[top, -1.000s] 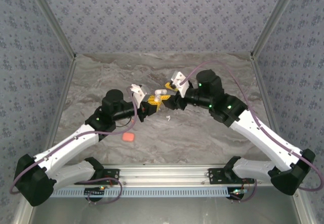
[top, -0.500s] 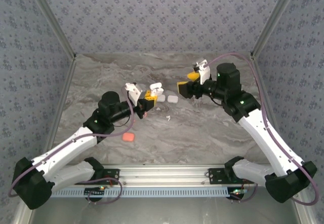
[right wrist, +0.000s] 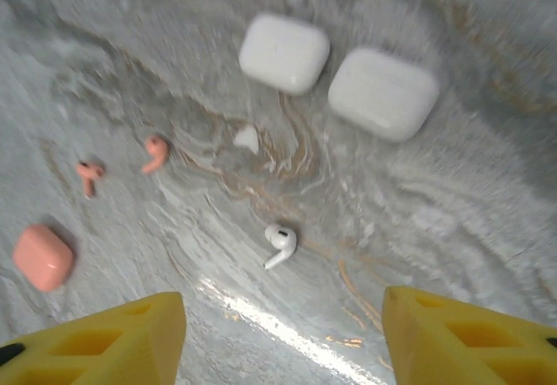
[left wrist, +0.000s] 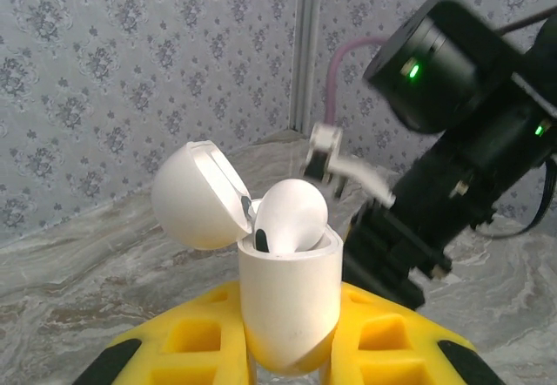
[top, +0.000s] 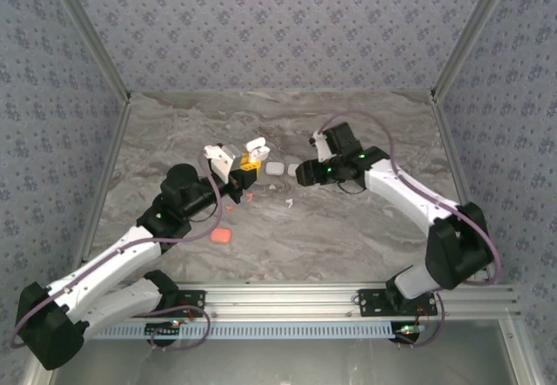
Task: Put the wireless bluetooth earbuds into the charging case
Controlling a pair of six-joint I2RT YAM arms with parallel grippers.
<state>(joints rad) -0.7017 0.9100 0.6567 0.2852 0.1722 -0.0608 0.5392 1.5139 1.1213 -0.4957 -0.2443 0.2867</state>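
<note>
At the left gripper [left wrist: 287, 350], fingers pinch an open white case [left wrist: 291, 293], lid back, seated earbud [left wrist: 291, 215] inside. Right gripper [right wrist: 283, 333] spread above the table [right wrist: 452, 219]. Below it lie a loose white earbud [right wrist: 280, 244], two coral earbuds [right wrist: 157, 152] [right wrist: 89, 176] and two shut white cases [right wrist: 284, 52] [right wrist: 383, 93].

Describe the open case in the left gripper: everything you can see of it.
The open case is a small white shell with rounded corners, smooth and glossy like hard plastic. It is upright and held above the table. Its domed lid is hinged back to one side. A white earbud sits in the body, its rounded head poking above the rim. The left gripper clamps the lower body between its yellow fingers. Nothing else seems to touch it.
</note>
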